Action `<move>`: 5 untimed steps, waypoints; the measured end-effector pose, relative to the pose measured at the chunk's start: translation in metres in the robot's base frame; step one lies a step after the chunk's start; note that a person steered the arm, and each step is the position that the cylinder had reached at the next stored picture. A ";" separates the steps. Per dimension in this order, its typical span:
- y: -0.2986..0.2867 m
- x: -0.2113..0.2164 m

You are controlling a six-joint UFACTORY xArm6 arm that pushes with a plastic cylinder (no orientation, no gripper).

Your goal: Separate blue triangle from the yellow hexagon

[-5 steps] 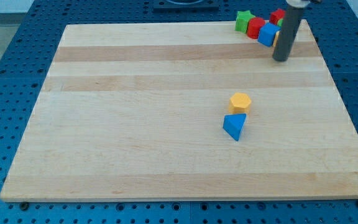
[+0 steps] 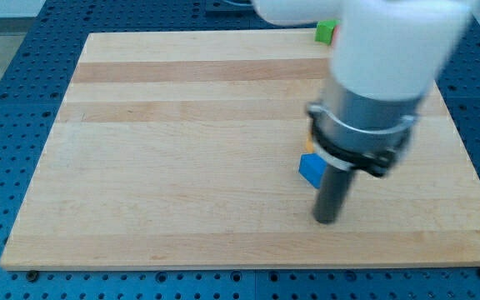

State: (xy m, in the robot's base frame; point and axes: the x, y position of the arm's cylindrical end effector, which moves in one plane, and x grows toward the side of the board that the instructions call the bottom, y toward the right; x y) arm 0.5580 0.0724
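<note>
Wide wooden board on a blue pegboard bench, mostly bare. Bulky white and grey arm housing across the view's upper right, blurred, hiding most of what lies beneath. Dark rod below that housing, my tip down near the board's lower right, no jaws to speak of, only a plain pusher holding nothing. Blue triangle just to the view's upper left of the tip, near but apparently not touching, half covered by the housing. Yellow hexagon reduced to an orange-yellow sliver just above the triangle, contact between the two impossible to judge. Green block at the top edge, shape unclear. Tip placement below the triangle probably meant for a push toward the hexagon.
</note>
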 end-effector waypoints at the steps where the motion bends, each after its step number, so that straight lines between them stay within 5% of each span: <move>1: -0.035 -0.023; 4: 0.012 -0.046; 5: -0.018 -0.063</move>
State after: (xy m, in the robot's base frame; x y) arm 0.4946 0.0545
